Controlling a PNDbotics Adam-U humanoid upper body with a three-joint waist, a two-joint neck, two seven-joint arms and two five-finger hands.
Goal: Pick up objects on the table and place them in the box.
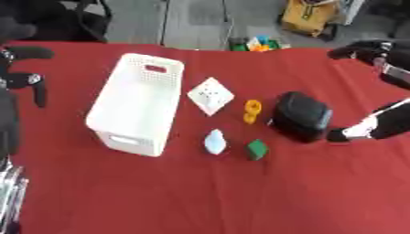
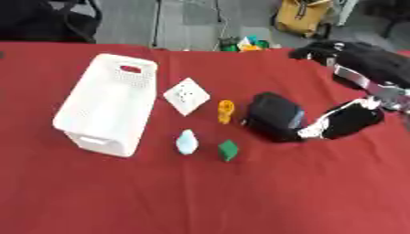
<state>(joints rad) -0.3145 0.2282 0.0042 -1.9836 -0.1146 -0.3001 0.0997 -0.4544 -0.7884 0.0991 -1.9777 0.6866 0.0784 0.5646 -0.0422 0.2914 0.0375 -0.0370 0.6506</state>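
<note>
A white perforated box (image 1: 136, 103) stands left of centre on the red table. To its right lie a white square block (image 1: 211, 95), an orange piece (image 1: 251, 111), a pale blue piece (image 1: 214, 141) and a green cube (image 1: 256, 149). A black rounded pouch (image 2: 272, 116) sits right of the orange piece. My right hand (image 2: 348, 121) reaches in from the right, its fingers straight, with the fingertips (image 2: 314, 131) at the pouch's right side. My left hand (image 1: 28, 82) hangs open at the left edge, well clear of the box.
Beyond the table's far edge are a yellow bag (image 1: 308, 18) and some colourful small items (image 1: 258, 44) on the floor. Bare red cloth (image 1: 208, 196) fills the near half of the table.
</note>
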